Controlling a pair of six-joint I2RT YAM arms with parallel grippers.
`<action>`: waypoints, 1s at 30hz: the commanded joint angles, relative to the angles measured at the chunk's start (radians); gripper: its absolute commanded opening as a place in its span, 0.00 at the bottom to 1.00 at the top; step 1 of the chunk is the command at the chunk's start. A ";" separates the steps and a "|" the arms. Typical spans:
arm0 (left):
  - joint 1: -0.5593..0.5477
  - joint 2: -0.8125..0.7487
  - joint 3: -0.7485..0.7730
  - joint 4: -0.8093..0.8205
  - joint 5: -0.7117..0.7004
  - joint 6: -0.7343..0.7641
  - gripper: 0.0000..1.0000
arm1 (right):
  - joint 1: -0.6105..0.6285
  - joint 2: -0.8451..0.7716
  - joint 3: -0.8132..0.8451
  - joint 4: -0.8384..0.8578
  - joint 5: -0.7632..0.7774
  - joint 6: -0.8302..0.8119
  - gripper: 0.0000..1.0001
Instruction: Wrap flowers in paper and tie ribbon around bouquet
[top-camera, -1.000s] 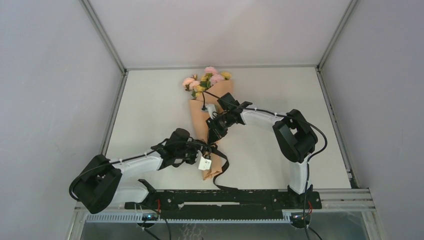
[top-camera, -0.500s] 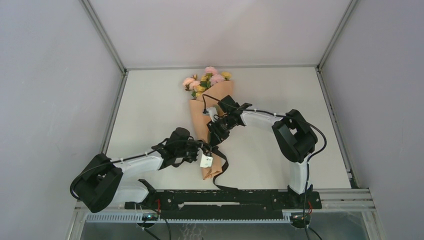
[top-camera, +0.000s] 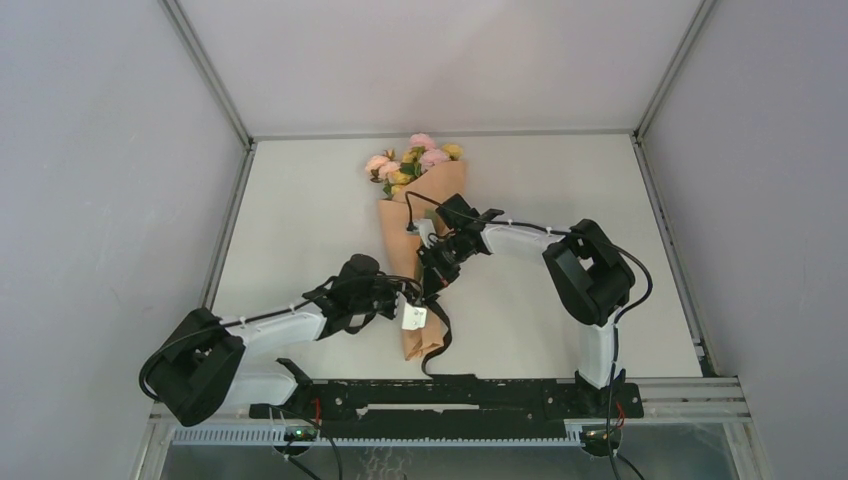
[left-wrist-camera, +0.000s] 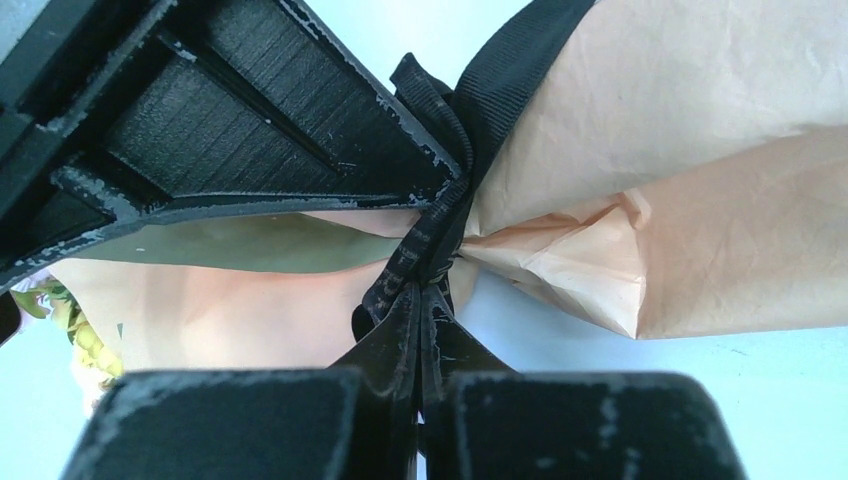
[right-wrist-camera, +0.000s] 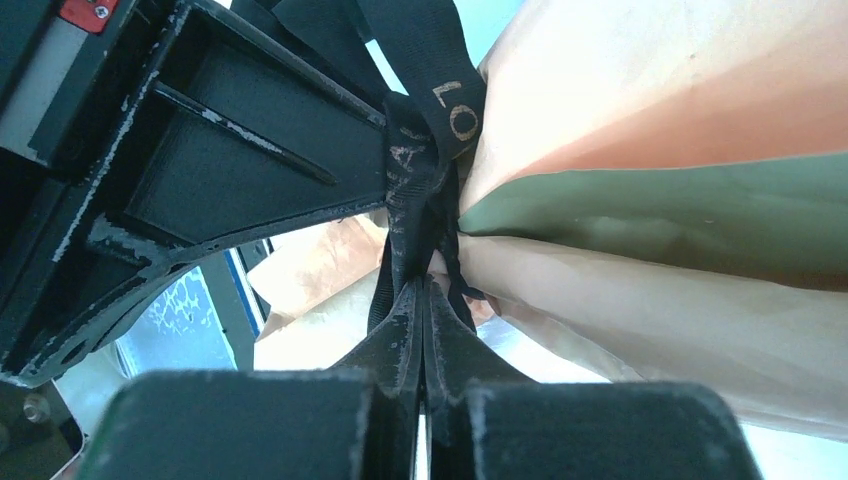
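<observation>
Both sides are clamped on the ribbon (top-camera: 428, 300): the left gripper (top-camera: 404, 298) pinches it shut from eight o'clock and the right gripper (top-camera: 432, 278) from one o'clock, meeting nose to nose at the cinch, neither clearly nearer. The bouquet (top-camera: 410, 235) lies on the table (top-camera: 300, 220) with its long axis from blooms at twelve o'clock to tip at six, so tightening looks like a pull outward across that axis. The peach paper (left-wrist-camera: 700, 230) is puckered at the waist, a green strip showing, and a loose tail trails toward five o'clock.
</observation>
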 joint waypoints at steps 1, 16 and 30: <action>-0.005 -0.031 0.058 0.035 -0.013 -0.037 0.00 | -0.007 -0.072 0.000 0.011 -0.049 -0.001 0.00; -0.004 -0.043 0.053 0.033 0.024 -0.011 0.00 | -0.086 -0.116 -0.065 0.195 -0.116 0.143 0.34; -0.005 -0.029 0.056 0.051 0.029 -0.008 0.00 | -0.137 -0.095 -0.045 0.208 0.030 0.191 0.36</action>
